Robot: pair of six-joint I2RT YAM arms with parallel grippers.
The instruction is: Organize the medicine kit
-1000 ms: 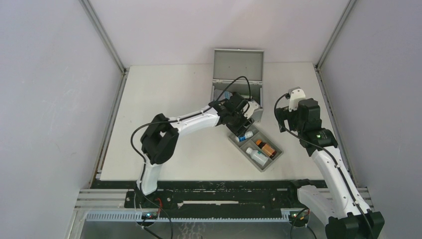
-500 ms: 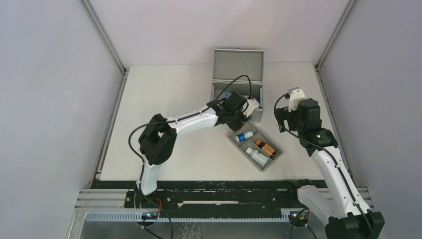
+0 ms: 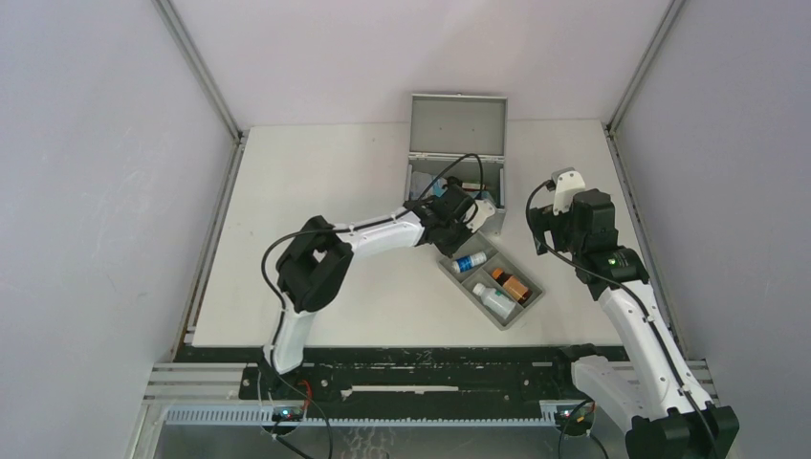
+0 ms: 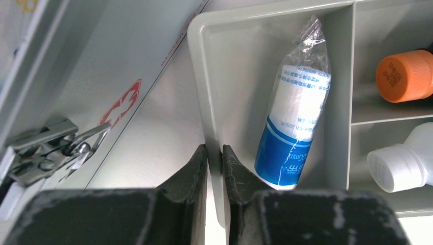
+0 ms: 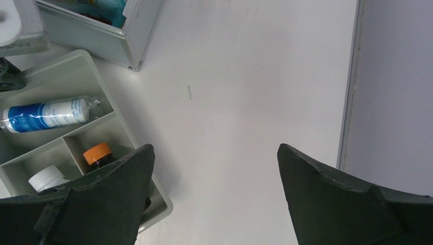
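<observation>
The medicine kit (image 3: 457, 182) is a grey metal box standing open at the back of the table, lid up. Its latch and red-white sticker show in the left wrist view (image 4: 97, 76). In front of it lies a shallow grey tray (image 3: 524, 308) holding a blue-white wrapped roll (image 4: 296, 122), an orange-capped brown bottle (image 3: 510, 283) and a white bottle (image 3: 494, 301). My left gripper (image 4: 214, 153) is shut on the tray's wall (image 4: 207, 92) next to the roll, near the kit's front. My right gripper (image 5: 214, 173) is open and empty above bare table right of the tray.
Items lie inside the open kit (image 5: 110, 7). The table's right edge with a metal rail (image 5: 350, 81) is close to my right gripper. Enclosure walls stand on both sides of the white tabletop (image 3: 316, 210).
My left wrist has shifted slightly down. The tray and the right arm have stayed about where they were.
</observation>
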